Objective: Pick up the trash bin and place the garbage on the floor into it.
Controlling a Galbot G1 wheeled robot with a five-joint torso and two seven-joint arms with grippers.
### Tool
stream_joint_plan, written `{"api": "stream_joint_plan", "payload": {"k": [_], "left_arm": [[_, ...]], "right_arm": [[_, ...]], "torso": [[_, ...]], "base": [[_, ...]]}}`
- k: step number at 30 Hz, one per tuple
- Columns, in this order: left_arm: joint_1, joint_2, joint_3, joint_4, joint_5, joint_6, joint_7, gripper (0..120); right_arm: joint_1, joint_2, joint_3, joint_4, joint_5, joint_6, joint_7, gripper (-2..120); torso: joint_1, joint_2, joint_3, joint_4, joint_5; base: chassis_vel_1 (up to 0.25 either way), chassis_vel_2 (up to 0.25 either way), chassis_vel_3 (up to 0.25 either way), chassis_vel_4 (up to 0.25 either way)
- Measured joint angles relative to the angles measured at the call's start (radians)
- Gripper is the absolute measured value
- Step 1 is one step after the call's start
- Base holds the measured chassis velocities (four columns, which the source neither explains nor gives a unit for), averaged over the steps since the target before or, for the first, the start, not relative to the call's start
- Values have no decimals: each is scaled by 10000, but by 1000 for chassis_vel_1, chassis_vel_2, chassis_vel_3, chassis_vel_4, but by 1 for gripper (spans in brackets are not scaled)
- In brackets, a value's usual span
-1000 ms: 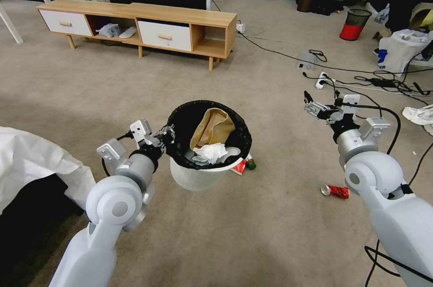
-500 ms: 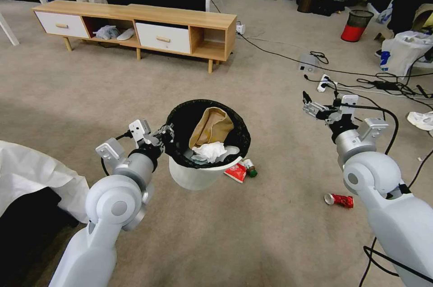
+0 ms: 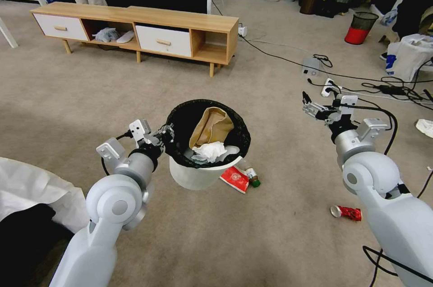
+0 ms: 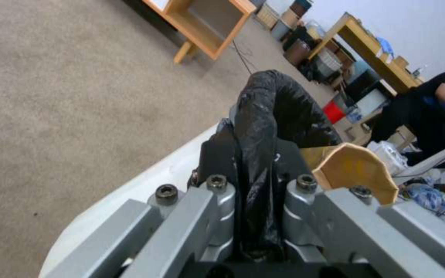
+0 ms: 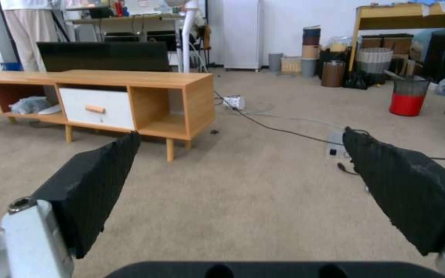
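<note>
My left gripper [image 3: 166, 135] is shut on the black-lined rim of the white trash bin [image 3: 198, 176], holding it off the carpet; the left wrist view shows the bag-covered rim [image 4: 257, 127] pinched between the jaws. Inside the bin lie a brown paper bag [image 3: 211, 125] and a white tissue [image 3: 208, 151]. On the floor beside the bin lie a red packet [image 3: 235, 179] and a small green-capped bottle [image 3: 252, 177]. A crushed red can [image 3: 346, 212] lies on the carpet under my right arm. My right gripper [image 3: 311, 107] is open and empty, held in the air to the bin's right.
A low wooden cabinet [image 3: 135, 30] stands at the back. Black cables [image 3: 361, 75] and a white power strip [image 3: 328, 87] cross the floor at the right. A red-based mesh bin [image 3: 361, 28] stands far right. White sheeting [image 3: 31, 188] lies at the left.
The whole view has shifted: the camera moved, so the floor litter now sits lower and further right. The red packet and green-capped bottle have come out from behind the bin. Both arms keep their pose.
</note>
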Motion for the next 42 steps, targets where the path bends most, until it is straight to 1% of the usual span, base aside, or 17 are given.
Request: {"api": "stream_joint_plan", "payload": {"k": [28,34,42], "left_arm": [[-118,-38,22,188,6,-7,38,7],[-117,-36,23,199,2,-12,43,7],[-77,-34,21,199,7,-18,46,7]], "right_arm": [[110,113,-93,-189,-87,73,-37,100],[134,146,-176,-275,-424,137,45,100],[152,144,-229,-331,-551,277,30,100]], "torso": [[0,-1,0,0,1],[0,0,1,-1,1],[0,0,-1,-1,0]], "base": [[-83,87,86,-85],[-97,75,88,-79],[-7,13,13,-9]]}}
